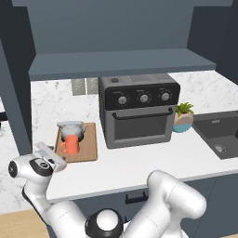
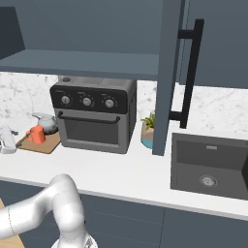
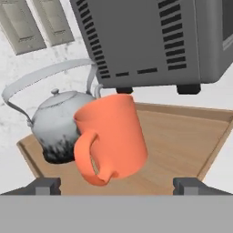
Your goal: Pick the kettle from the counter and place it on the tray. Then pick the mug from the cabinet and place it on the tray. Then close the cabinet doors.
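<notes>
Mug (image 3: 111, 136) standing on tray (image 3: 182, 145), touching kettle (image 3: 61, 125) behind it; both beside oven (image 1: 139, 109) on table (image 1: 139, 162). Tool (image 3: 116, 185) spread wide, empty, just short of mug. Risk: clipping mug on retreat, toppling it against kettle. Cabinet doors (image 2: 164, 72) open, unfinished; swinging arm could strike right panel.

My view: orange mug (image 3: 111, 136), silvery-grey kettle (image 3: 59, 125), light-brown wooden tray (image 3: 182, 145), white table (image 1: 139, 165), dark blue-grey cabinet (image 1: 111, 28), grey oven (image 1: 139, 109).
</notes>
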Robot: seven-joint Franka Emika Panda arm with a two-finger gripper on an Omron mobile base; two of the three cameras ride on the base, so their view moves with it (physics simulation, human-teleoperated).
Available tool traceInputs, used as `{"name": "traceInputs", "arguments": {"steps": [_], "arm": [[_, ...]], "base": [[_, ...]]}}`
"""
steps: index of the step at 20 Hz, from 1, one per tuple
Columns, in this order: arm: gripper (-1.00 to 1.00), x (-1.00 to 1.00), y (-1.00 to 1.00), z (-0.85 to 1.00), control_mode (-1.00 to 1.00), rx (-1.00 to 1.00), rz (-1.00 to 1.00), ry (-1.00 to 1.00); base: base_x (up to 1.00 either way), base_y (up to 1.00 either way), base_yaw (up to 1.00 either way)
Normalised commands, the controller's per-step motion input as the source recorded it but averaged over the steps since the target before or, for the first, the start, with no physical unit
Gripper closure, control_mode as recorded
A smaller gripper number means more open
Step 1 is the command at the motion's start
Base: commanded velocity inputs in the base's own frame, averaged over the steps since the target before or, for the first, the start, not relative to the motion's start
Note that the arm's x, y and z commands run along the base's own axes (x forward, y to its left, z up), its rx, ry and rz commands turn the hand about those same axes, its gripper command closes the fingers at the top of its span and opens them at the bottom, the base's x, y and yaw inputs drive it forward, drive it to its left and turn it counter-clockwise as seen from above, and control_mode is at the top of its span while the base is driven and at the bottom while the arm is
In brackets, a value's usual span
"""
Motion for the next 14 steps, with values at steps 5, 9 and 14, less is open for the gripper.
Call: {"name": "traceInputs", "arguments": {"steps": [5, 9, 14], "arm": [[-1.00, -0.49, -0.03, 0.13, -1.00, 0.02, -0.07, -0.05], [-1.00, -0.06, 0.00, 0.00, -1.00, 0.00, 0.00, -0.02], [-1.00, -0.53, 0.02, 0.37, -1.00, -0.06, -0.04, -0.22]], "base": [[0.00, 0.00, 0.00], [0.00, 0.00, 0.00], [0.00, 0.00, 0.00]]}}
